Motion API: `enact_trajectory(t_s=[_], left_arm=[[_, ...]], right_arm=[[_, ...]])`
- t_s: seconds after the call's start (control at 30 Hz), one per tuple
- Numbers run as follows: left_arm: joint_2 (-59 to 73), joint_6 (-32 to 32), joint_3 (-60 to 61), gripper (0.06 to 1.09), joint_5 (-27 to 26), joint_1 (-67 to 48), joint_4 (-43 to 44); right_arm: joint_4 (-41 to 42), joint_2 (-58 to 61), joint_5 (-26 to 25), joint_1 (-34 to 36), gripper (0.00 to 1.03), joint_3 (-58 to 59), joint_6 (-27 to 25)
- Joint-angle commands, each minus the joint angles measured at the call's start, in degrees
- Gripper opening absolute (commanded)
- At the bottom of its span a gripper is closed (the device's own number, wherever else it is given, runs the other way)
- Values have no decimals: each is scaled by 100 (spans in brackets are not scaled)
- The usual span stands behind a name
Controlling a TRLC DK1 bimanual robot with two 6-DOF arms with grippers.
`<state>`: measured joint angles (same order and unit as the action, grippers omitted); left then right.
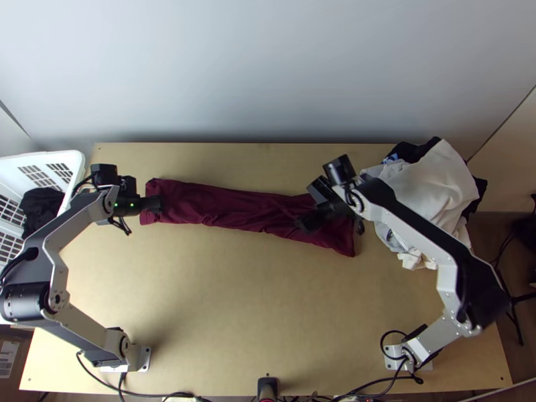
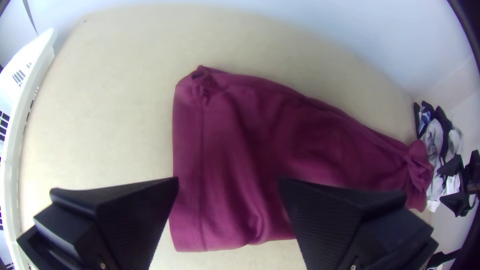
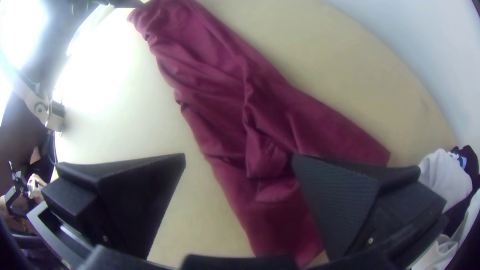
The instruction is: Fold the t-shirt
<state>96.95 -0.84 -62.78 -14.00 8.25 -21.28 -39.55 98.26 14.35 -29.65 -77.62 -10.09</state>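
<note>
The long dark-red cloth t-shirt [image 1: 234,209] lies as a narrow folded strip, a little wrinkled, going from below the left black wide-fingered gripper [image 1: 158,202] to below the right black wide-fingered gripper [image 1: 311,205].

The left gripper has its two fingers well apart, with no cloth squeezed between. One fingertip is at the end edge of the t-shirt, and the other is above the cloth. The right gripper also has its fingers apart and grips nothing; one finger is over the t-shirt, the other over the light wooden table [image 1: 234,301]. Between its fingers and just ahead, a small part of the cloth is bunched [image 3: 265,155]. If the fingers touch the cloth, I cannot tell.

On the outer side of the left gripper stands the white slotted plastic basket [image 1: 79,164], with black cloth [image 1: 41,204] inside. On the outer side of the right gripper is a loose pile of white, grey and black clothes [image 1: 432,184].
</note>
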Motion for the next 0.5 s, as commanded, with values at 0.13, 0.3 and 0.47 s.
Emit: enact_trajectory(t_s=[0.13, 0.3, 0.47], left_arm=[[518, 75, -190, 102, 29, -140, 106], [694, 119, -296, 101, 29, -148, 97], [826, 154, -305, 83, 20, -227, 45]], right_arm=[[70, 932, -2, -234, 99, -983, 24], [70, 1108, -2, -269, 99, -1238, 7], [79, 1266, -2, -269, 99, -1343, -20]])
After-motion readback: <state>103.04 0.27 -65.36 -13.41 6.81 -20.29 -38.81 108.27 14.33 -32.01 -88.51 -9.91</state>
